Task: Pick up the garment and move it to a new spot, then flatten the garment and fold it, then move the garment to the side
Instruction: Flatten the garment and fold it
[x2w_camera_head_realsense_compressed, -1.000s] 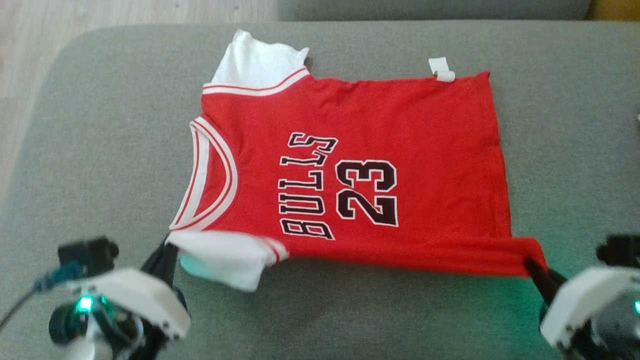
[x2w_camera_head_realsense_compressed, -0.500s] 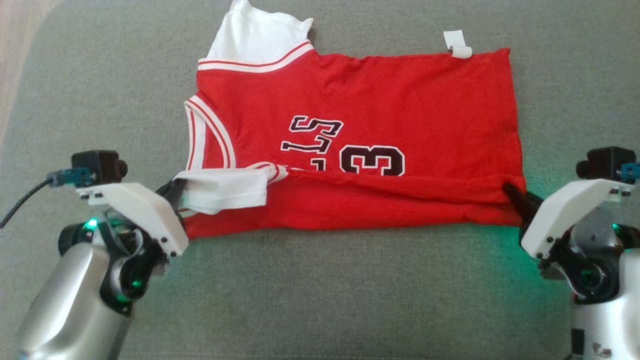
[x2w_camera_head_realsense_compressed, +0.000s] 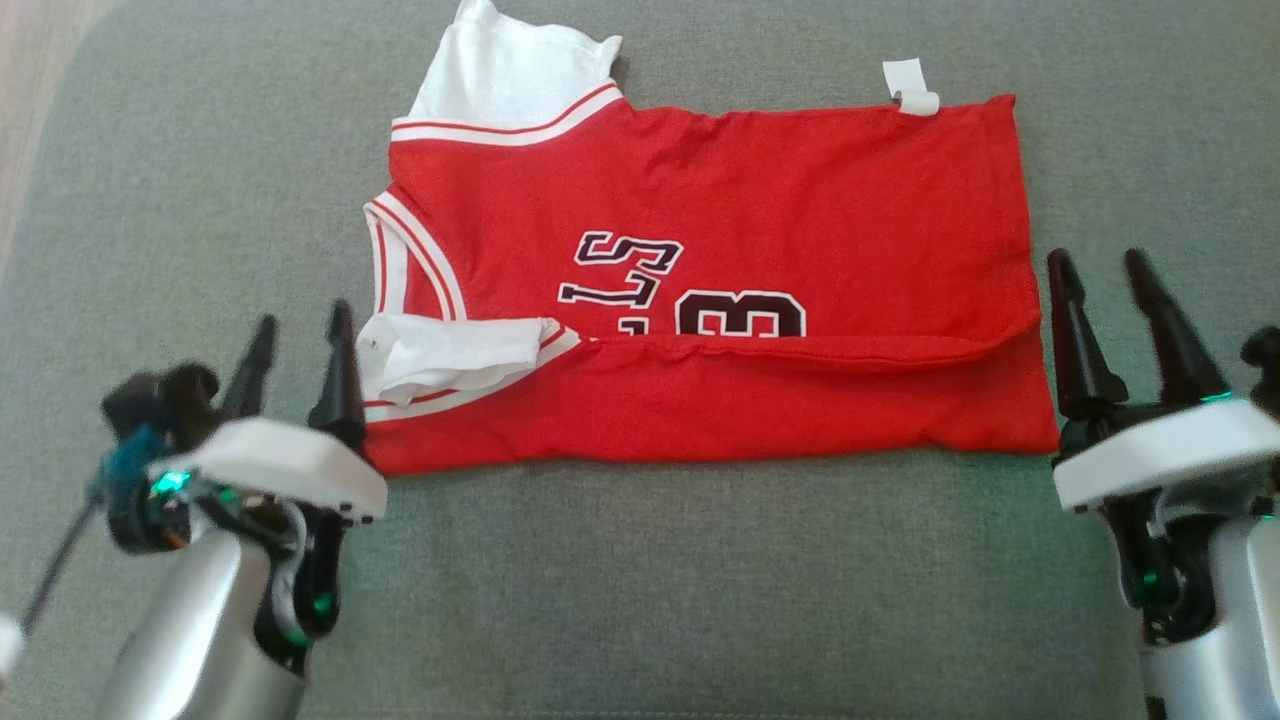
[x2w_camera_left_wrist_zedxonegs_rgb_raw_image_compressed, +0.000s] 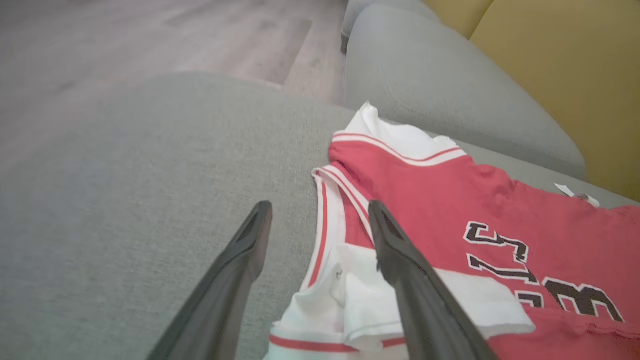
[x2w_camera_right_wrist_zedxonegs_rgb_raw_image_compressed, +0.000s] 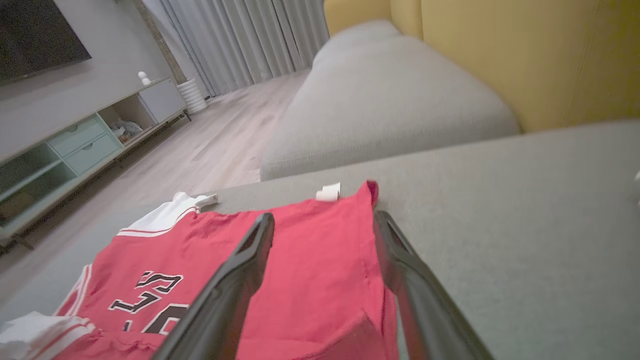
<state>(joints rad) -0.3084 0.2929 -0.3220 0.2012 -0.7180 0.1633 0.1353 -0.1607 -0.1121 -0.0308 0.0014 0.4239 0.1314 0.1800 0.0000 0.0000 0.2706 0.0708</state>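
Because the left end effector (x2w_camera_head_realsense_compressed: 303, 315) and right end effector (x2w_camera_head_realsense_compressed: 1098, 258) are spread and empty, the fold in the Bulls jersey (x2w_camera_head_realsense_compressed: 750, 190) may spring open over its bunched white sleeve (x2w_camera_head_realsense_compressed: 450, 355).

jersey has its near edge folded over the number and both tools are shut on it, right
Not quite: the jersey does have its near edge folded over the number, but the left tool and right tool are open, gripping nothing, as the head view shows.
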